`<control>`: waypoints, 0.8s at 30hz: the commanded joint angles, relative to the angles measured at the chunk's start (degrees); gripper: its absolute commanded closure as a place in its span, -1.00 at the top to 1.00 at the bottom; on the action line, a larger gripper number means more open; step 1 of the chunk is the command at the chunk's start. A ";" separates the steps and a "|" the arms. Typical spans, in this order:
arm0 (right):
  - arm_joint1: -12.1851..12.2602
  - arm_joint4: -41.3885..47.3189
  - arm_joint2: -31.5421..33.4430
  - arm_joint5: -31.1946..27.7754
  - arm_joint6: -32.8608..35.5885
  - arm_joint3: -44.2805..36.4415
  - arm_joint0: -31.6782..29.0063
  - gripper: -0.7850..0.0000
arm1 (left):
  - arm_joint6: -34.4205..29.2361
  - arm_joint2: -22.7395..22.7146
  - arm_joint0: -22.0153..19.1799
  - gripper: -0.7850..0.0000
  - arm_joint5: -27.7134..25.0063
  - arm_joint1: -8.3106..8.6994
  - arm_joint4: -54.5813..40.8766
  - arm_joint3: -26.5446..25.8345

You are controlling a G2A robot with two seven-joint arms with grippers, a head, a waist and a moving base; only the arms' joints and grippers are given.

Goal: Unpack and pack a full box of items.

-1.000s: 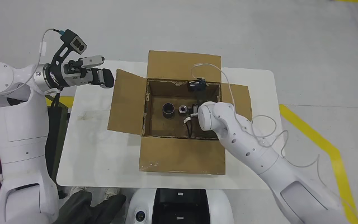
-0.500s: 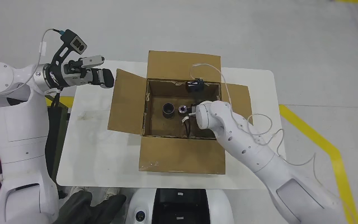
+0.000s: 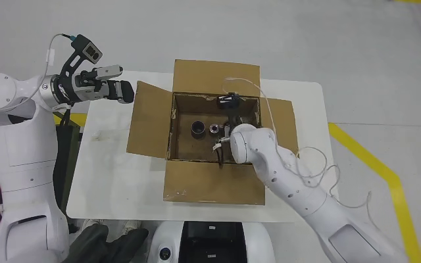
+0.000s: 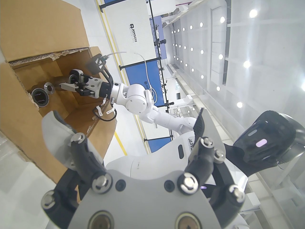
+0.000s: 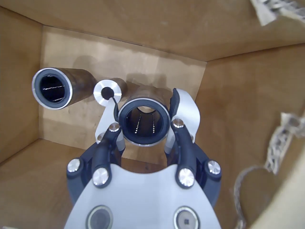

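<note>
White tabletop [image 3: 105, 171] carries an open cardboard box [image 3: 214, 181]; inside, the right hand [image 5: 144, 103] pinches a metal cylinder [image 5: 144, 125], while the left hand [image 3: 125, 92] hovers spread beside the box.

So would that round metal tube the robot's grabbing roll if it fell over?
Probably. The metal tube is round with smooth sides, so on its side it would likely roll across the box floor. It looks like thick metal, so probably stiff and heavy for its size. The right gripper holds it by curved sides, so it might slip.
</note>
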 commanded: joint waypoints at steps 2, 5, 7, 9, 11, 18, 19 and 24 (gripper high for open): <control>0.59 -3.44 0.99 -0.25 0.61 -4.74 -2.36 -1.00 | 0.00 0.00 0.00 1.00 0.00 0.00 0.00 0.00; 1.07 -5.59 2.40 -1.01 0.81 -9.18 -4.67 -1.00 | 0.00 0.00 0.00 1.00 0.00 0.00 0.00 0.00; 1.31 -6.25 3.57 -1.55 0.44 -11.62 -6.10 -1.00 | 0.00 0.00 0.00 1.00 0.00 0.00 0.00 0.00; 1.49 -6.25 4.86 -2.16 -0.19 -13.67 -7.42 -1.00 | 0.00 0.00 0.00 1.00 0.00 0.00 0.00 0.00; 1.62 -6.05 6.13 -2.74 -1.00 -15.48 -8.58 -1.00 | 0.00 0.00 0.00 1.00 0.00 0.00 0.00 0.00; 1.92 -5.96 10.02 -4.32 -3.08 -20.97 -11.88 -1.00 | 0.00 0.00 0.00 1.00 0.00 0.00 0.00 0.00; 1.98 -6.06 10.66 -4.47 -3.20 -21.86 -12.36 -1.00 | 0.00 0.00 0.00 1.00 0.00 0.00 0.00 0.00; 2.28 -5.82 13.91 -5.38 -4.08 -25.87 -15.06 -1.00 | 0.00 0.00 0.00 1.00 0.00 0.00 0.00 0.00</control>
